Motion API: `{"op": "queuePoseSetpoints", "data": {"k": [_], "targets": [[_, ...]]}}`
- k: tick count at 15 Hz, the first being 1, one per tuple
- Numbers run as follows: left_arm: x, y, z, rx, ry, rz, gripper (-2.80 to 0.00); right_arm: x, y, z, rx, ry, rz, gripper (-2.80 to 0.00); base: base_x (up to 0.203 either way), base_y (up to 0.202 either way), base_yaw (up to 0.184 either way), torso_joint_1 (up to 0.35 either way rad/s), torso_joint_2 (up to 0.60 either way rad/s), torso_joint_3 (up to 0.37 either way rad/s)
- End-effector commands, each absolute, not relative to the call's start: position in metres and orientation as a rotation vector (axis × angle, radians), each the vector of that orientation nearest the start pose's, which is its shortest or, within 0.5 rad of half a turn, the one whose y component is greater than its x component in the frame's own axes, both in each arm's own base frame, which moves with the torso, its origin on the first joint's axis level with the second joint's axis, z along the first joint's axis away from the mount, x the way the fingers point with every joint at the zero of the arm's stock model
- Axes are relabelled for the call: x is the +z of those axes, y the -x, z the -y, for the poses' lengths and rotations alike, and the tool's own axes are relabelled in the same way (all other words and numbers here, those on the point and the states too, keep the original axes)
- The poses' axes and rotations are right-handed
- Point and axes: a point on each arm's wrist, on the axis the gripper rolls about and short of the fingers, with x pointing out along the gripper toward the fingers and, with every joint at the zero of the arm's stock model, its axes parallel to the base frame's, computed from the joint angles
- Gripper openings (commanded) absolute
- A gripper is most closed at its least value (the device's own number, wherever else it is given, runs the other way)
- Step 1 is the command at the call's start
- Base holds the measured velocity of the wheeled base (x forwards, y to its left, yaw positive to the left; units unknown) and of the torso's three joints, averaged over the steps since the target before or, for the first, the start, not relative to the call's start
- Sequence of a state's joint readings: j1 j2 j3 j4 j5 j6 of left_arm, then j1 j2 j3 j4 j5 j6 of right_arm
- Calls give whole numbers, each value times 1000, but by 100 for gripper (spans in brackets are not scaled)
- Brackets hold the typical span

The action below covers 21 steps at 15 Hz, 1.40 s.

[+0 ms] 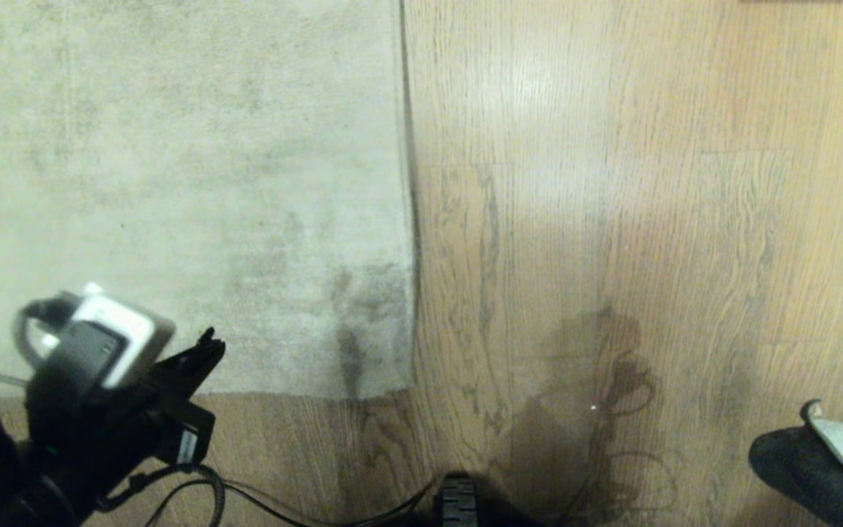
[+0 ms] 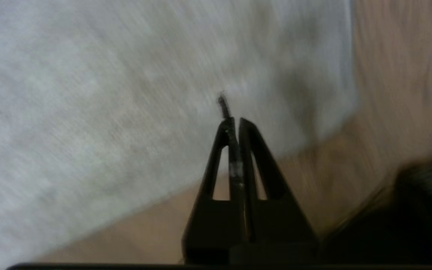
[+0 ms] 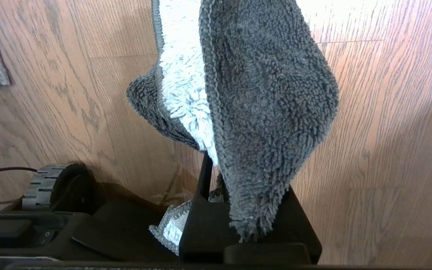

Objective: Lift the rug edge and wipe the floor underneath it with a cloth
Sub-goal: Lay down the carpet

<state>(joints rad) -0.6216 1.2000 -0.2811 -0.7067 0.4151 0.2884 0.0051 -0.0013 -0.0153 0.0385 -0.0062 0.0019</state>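
The left gripper (image 1: 205, 348) hangs over the near edge of the rug (image 1: 173, 183), its fingers pressed together with nothing clearly between them; it does not touch the pile. The rug lies flat on the floor (image 1: 648, 219). The right gripper (image 3: 216, 176) is clamped on the cloth (image 3: 261, 97), which drapes over its fingers above bare floor at the robot's right.

Cloth (image 1: 824, 468) cut off at edge; left wrist view blurred.
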Motion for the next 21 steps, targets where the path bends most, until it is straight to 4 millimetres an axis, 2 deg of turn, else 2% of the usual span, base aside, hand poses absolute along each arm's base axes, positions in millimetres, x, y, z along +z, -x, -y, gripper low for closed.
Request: {"op": "queuePoseSetpoints", "data": {"k": [1,10,16,19,21], "targets": [[134,-138,88,-251,-476,-298,-280,76,24,0,0,-1,-24,-280,0,0,0,0,0,0],[67,-171,115,-301,-641,-585,-280,76,24,0,0,-3,-23,-280,0,0,0,0,0,0],[22,-218,157,-317,-622,-530,-280,76,24,0,0,-1,-23,-280,0,0,0,0,0,0],[24,-254,184,-307,-560,-410,-280,76,24,0,0,-3,-23,-280,0,0,0,0,0,0],[33,-275,196,-323,-559,-329,-280,76,24,0,-1,-1,-23,-280,0,0,0,0,0,0]]}}
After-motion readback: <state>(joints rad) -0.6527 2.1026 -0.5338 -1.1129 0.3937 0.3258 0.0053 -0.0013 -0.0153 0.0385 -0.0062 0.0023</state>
